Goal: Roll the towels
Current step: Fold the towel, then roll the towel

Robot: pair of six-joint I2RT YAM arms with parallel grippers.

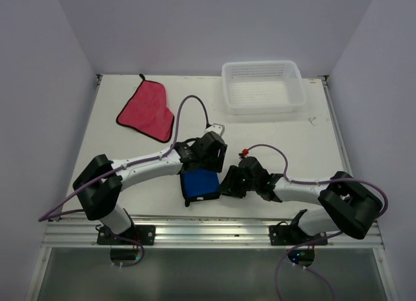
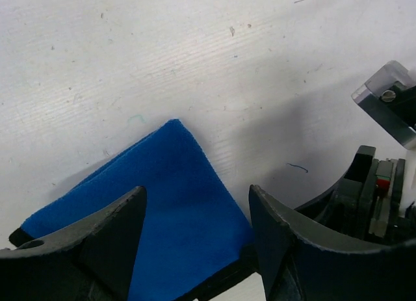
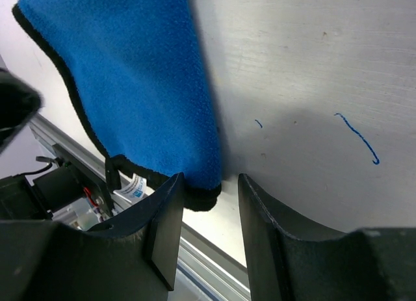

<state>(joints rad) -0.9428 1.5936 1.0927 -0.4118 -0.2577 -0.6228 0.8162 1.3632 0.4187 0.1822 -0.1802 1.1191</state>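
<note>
The bright blue towel (image 1: 199, 185) lies folded near the table's front edge, between both arms. My left gripper (image 1: 205, 164) hovers over its far edge. In the left wrist view that gripper (image 2: 198, 207) is open, its fingers straddling the blue towel (image 2: 162, 203) without pinching it. My right gripper (image 1: 229, 183) sits at the towel's right side. In the right wrist view it (image 3: 209, 184) is open, with the dark-edged corner of the blue towel (image 3: 136, 73) between its fingers, close to the left one. The pink-red towel (image 1: 146, 110) lies flat at the far left.
A white mesh basket (image 1: 263, 103) stands at the back right. A metal rail (image 1: 208, 233) runs along the table's near edge just below the blue towel. Purple cables (image 1: 188, 106) loop over both arms. Small blue pen marks (image 3: 357, 135) dot the tabletop.
</note>
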